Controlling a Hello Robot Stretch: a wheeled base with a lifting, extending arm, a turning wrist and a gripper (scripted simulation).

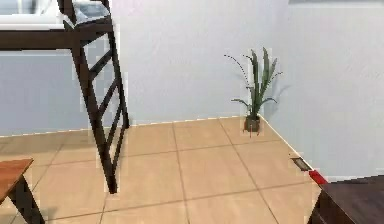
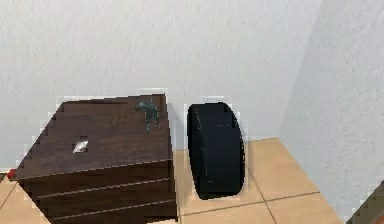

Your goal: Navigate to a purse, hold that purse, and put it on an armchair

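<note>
Currently sought: purse; no shape here is firmly identifiable as one.
Likeliest candidate: possibly the small dark-green object [image 2: 148, 112] on top of the dark wooden chest [image 2: 110, 170], near its far edge.
Alternative: black rounded object [image 2: 215, 150] on the floor, just beside the chest, toward the arm side view's right.
Bearing: both lie on the arm's reaching side; long axis too small to tell.
State of gripper: cannot tell.
Next move, judged: confirm the purse, then line the base up with it.
Surroundings: raised bed frame; potted plant [image 1: 256, 95] in the corner.
</note>
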